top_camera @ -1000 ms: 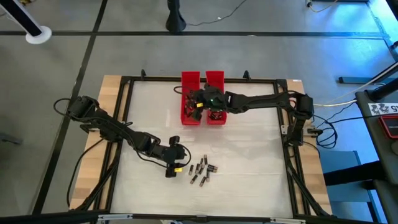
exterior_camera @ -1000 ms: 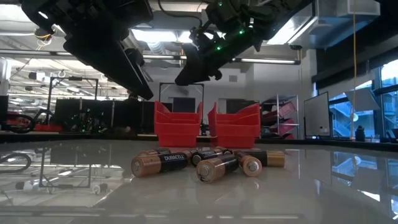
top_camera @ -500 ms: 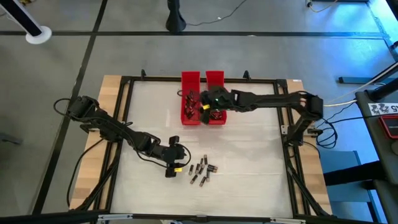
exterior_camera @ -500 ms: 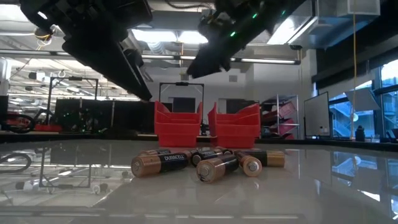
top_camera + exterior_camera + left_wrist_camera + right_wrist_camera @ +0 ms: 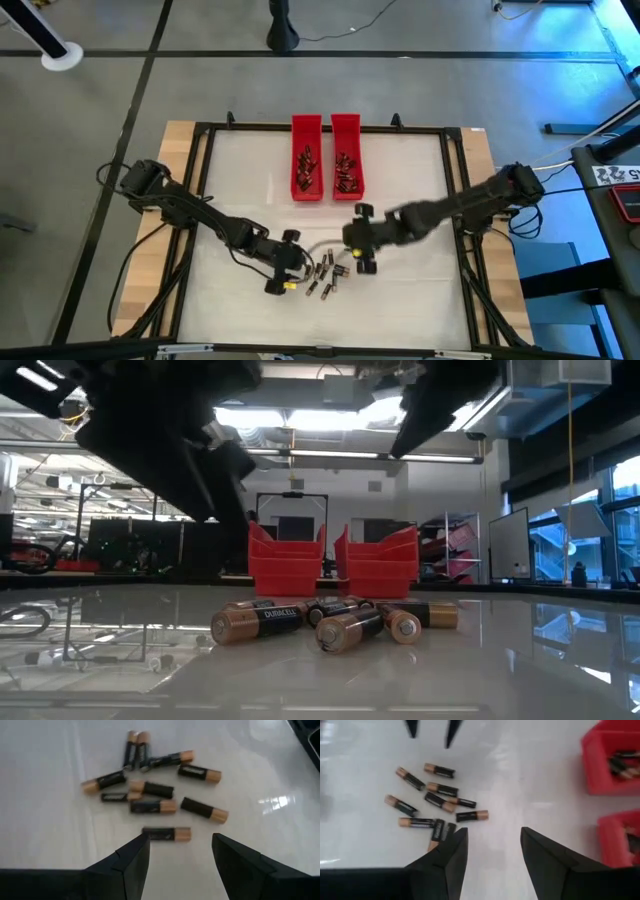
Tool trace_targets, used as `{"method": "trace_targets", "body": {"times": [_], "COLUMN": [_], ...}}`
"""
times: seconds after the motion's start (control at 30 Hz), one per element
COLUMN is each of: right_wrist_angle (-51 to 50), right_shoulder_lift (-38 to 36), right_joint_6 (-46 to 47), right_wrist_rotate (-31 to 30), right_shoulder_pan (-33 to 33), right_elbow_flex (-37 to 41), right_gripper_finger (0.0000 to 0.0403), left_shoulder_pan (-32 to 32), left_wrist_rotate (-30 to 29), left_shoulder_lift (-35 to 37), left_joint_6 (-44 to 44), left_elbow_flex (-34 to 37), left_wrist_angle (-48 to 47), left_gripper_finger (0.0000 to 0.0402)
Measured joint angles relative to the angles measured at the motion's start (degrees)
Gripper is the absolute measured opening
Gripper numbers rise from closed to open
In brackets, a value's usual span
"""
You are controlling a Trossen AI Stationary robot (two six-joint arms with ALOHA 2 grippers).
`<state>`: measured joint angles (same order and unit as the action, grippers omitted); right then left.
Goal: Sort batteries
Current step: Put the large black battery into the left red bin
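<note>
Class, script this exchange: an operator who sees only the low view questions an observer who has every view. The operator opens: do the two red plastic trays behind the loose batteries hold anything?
Observer: Yes. From above, both red plastic trays hold dark, copper-tipped batteries.
Operator: How many lie loose?
Observer: About ten loose batteries, scattered on the white tabletop.
Operator: Are the grippers open?
Observer: Both are. The left gripper and the right gripper hover open near the pile.
</note>
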<state>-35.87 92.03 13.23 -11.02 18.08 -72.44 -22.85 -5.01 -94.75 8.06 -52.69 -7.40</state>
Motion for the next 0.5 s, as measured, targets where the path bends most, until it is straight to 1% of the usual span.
{"method": "trace_targets", "body": {"times": [0.13,0.2,0.33,0.4,0.5], "right_wrist_angle": [1.33,2.47,3.83,4.73,4.31], "right_shoulder_lift": [0.04,0.04,0.07,0.07,0.07], "right_joint_6": [5.72,8.22,12.96,13.47,13.51], "right_wrist_rotate": [-12.6,-16.66,-22.49,-25.05,-24.75], "right_shoulder_pan": [6.84,9.37,12.72,13.72,13.91], "right_elbow_flex": [2.5,4.09,6.19,6.75,6.82], "right_gripper_finger": [0.0183,0.0183,0.0183,0.0183,0.0183], "left_shoulder_pan": [0.02,0.11,0.53,0.75,1.0], "left_wrist_rotate": [1.23,1.25,1.26,1.26,1.26], "left_shoulder_lift": [-4.91,-7.12,-9.7,-10.1,-10.02], "left_joint_6": [-4.76,-5.22,-6.55,-6.8,-5.33], "left_elbow_flex": [-4.84,-6.37,-8.54,-9.38,-9.68], "left_wrist_angle": [-3.95,-4.16,-5.16,-5.66,-5.75], "left_gripper_finger": [0.0203,0.0203,0.0203,0.0203,0.0209]}}
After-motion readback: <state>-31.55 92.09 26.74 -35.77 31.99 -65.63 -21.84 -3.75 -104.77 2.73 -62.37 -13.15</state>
